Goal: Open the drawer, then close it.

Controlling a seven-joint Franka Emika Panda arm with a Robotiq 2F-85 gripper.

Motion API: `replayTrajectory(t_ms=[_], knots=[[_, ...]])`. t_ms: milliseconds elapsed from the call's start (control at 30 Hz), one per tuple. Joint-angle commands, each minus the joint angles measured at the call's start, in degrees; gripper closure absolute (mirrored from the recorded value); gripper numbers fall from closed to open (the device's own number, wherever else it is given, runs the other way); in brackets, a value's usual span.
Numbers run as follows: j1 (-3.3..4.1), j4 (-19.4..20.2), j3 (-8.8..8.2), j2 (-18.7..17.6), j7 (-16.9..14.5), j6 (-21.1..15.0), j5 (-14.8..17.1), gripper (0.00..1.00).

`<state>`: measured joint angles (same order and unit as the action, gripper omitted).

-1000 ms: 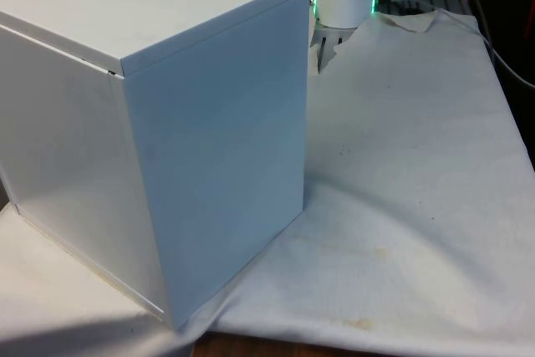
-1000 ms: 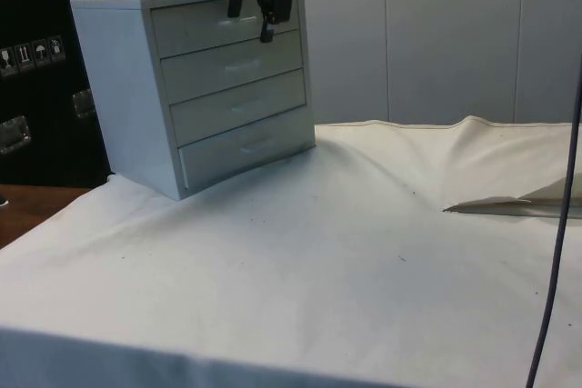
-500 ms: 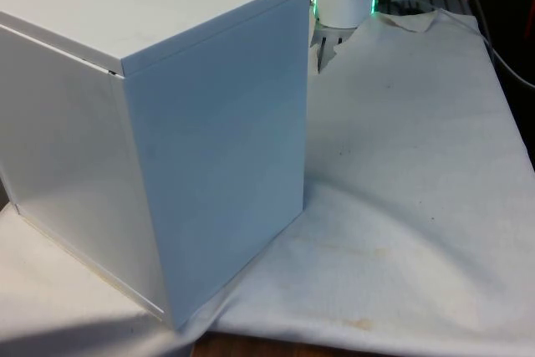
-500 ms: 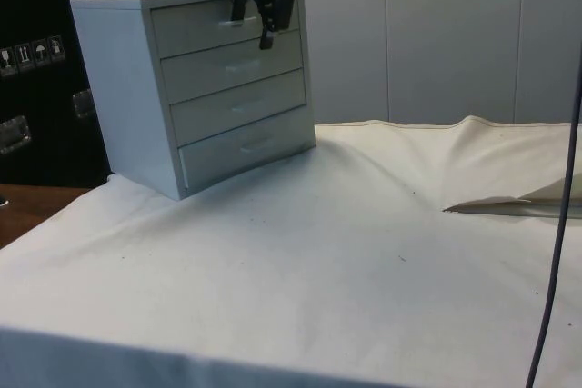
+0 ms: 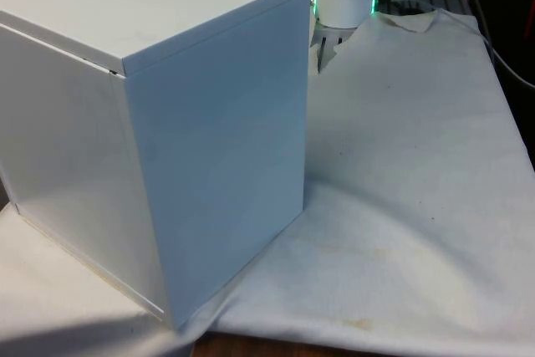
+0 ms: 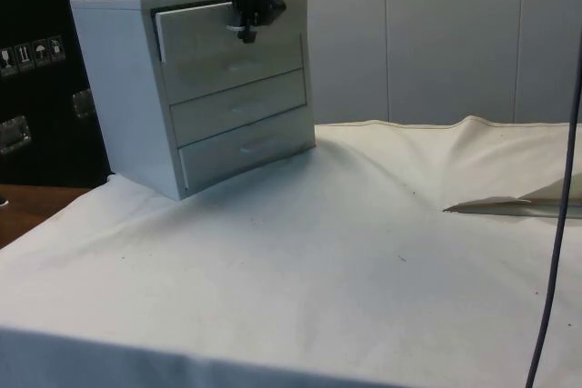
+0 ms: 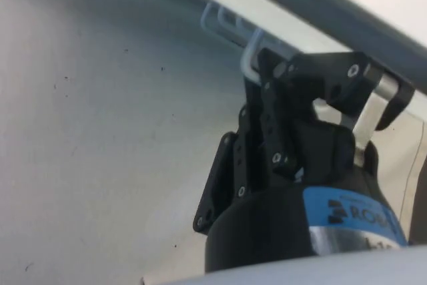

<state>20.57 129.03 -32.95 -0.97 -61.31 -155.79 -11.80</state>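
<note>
A white chest of drawers (image 6: 123, 88) with several drawers stands on the cloth; in the front view its plain back and side (image 5: 167, 140) face the camera. The top drawer (image 6: 195, 47) is pulled out a little, with a dark gap along its upper edge. My black gripper (image 6: 246, 32) is at that drawer's front, shut on its small pale handle (image 7: 247, 58). In the wrist view my gripper (image 7: 257, 65) has its fingers closed around the handle, against the drawer's front panel (image 7: 100, 131).
The drawers below (image 6: 241, 102) are closed. A raised fold in the white cloth (image 6: 509, 202) lies at the side view's right, and a dark cable (image 6: 556, 224) hangs there. Open cloth (image 6: 318, 252) stretches in front of the chest.
My fingers have closed on the top drawer's handle. The top drawer, flush before, has come out slightly from the chest.
</note>
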Motion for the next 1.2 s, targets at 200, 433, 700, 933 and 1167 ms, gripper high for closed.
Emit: replayTrajectory(t_ms=[200, 433, 700, 933, 1167], knots=[[-0.11, 0.52, -0.17, 0.97, 0.06, 0.29, -1.03, 1.00], [-0.29, 1.43, 0.11, 3.67, 0.00, 1.66, -2.06, 1.00], [-0.40, 4.13, 0.97, 7.28, 1.55, 2.23, -4.70, 1.00], [-0.40, 7.10, 1.72, 10.20, 4.07, 2.12, -7.96, 1.00], [0.06, 10.26, 1.89, 13.06, 5.90, 2.18, -10.20, 1.00]])
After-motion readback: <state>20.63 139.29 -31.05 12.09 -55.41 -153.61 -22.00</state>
